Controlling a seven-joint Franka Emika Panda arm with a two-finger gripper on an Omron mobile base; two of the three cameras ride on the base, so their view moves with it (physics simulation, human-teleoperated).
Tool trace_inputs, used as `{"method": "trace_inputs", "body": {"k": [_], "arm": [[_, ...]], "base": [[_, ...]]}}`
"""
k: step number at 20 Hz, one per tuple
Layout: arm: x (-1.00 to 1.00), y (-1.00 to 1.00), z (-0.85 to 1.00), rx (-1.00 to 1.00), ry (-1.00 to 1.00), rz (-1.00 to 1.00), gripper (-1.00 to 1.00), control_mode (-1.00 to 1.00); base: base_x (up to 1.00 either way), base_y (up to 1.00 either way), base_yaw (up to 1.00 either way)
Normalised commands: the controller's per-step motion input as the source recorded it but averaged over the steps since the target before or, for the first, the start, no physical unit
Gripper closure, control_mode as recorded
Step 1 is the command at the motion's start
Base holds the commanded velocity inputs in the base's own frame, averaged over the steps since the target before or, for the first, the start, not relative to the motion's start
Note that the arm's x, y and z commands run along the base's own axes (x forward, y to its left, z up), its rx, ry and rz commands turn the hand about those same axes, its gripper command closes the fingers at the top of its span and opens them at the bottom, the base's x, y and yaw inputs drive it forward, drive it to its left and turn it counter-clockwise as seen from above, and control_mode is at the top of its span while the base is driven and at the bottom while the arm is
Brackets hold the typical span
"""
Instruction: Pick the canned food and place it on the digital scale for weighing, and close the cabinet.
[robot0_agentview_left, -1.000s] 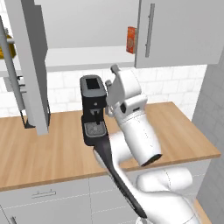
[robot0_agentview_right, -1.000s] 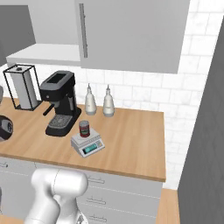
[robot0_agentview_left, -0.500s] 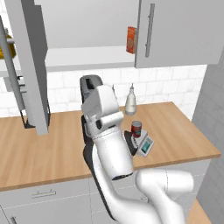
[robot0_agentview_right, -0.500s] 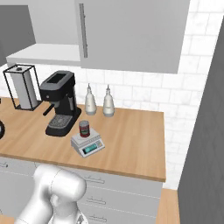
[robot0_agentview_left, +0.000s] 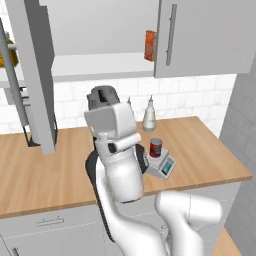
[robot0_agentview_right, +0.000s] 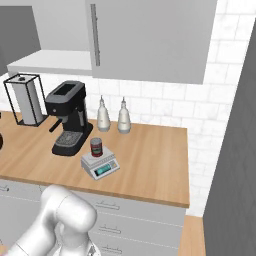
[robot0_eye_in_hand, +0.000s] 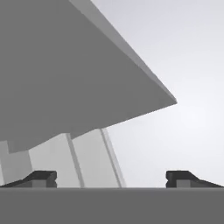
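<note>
Your can already stands upright on the scale, near the middle of its silver plate, so the weighing half looks done to you. The scale's teal display faces the counter's front edge, and the coffee machine sits just behind and to the left of it in the right base view, with two pale bottles against the tiled wall beyond.

What remains is the cabinet. Its left door hangs swung out toward you, edge-on, while the right door is shut; an orange-red box stands on the exposed shelf. A wire paper-towel stand waits further left.

Your gripper has its fingers spread wide with nothing between them, and the hand camera looks up at a grey panel, probably the open door. Judge your approach so you push on the door's flat face.
</note>
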Motion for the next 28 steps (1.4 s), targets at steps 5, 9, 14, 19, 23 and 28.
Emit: {"method": "trace_inputs", "body": {"k": [5,9,14,19,23,28], "arm": [[-1.00,0.48,0.00,0.10,0.15,-0.13,-1.00,-1.00],[-1.00,0.52,0.00,-0.04,0.41,-0.06,-1.00,-1.00],[-1.00,-0.01,0.04,-0.03,0.59,-0.03,-1.00,-1.00],[-1.00,0.28,-0.27,0.00,0.50,-0.04,-1.00,-1.00],[-0.76,0.68,-0.63,0.00,0.15,-0.04,-1.00,-1.00],[0.18,0.82,-0.56,0.00,0.11,-0.03,-1.00,-1.00]], "base": [[0.00,0.00,0.00],[0.00,0.00,0.00],[0.00,0.00,0.00],[0.00,0.00,0.00],[0.00,0.00,0.00],[0.00,0.00,0.00]]}}
